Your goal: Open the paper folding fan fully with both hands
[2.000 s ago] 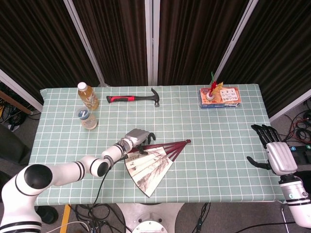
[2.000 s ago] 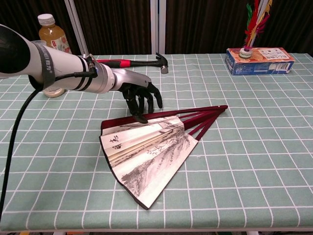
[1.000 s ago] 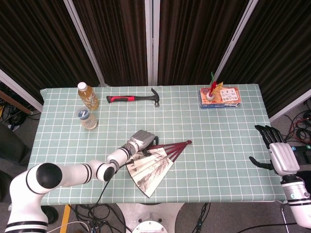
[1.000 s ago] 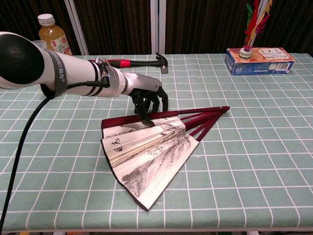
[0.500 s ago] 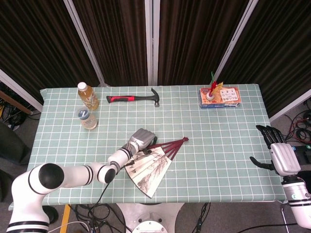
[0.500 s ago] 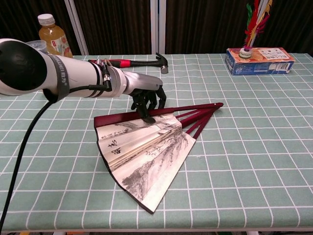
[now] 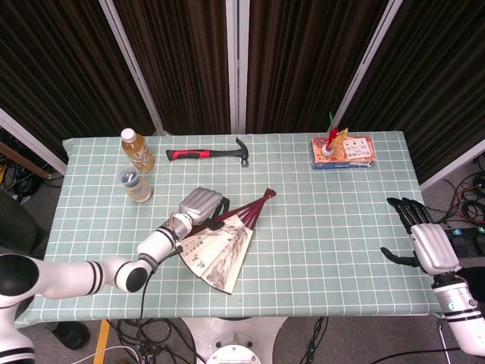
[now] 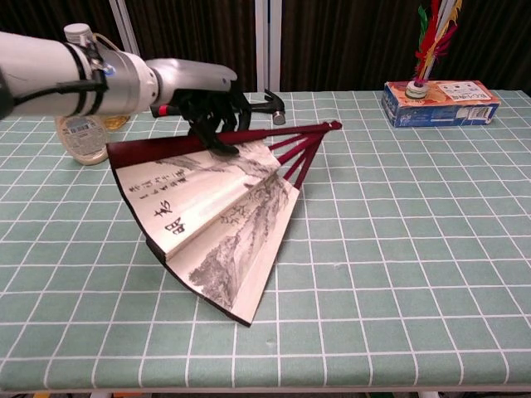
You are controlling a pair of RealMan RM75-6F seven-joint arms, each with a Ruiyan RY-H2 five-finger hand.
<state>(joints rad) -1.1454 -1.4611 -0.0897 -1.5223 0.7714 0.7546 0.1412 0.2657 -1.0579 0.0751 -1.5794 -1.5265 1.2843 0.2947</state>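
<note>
The paper folding fan [image 7: 217, 244] is partly spread, showing ink painting and dark red ribs. My left hand [image 7: 198, 205] grips its top guard rib from above and holds that edge raised, so the fan [image 8: 217, 214] tilts with its lower corner down on the green checked table [image 7: 326, 227]. In the chest view the left hand [image 8: 202, 93] closes over the rib near the paper's upper edge. My right hand [image 7: 419, 238] hangs off the table's right edge, fingers spread, holding nothing, far from the fan.
A hammer [image 7: 208, 154] lies at the back centre. A juice bottle [image 7: 136, 149] and a small jar [image 7: 137, 186] stand at the back left. A box with a feather shuttlecock [image 7: 342, 152] sits at the back right.
My left hand closed on the fan's top rib, lifted it and drew it left and back; the fan now stands tilted instead of lying flat. The right hand barely shifted.
</note>
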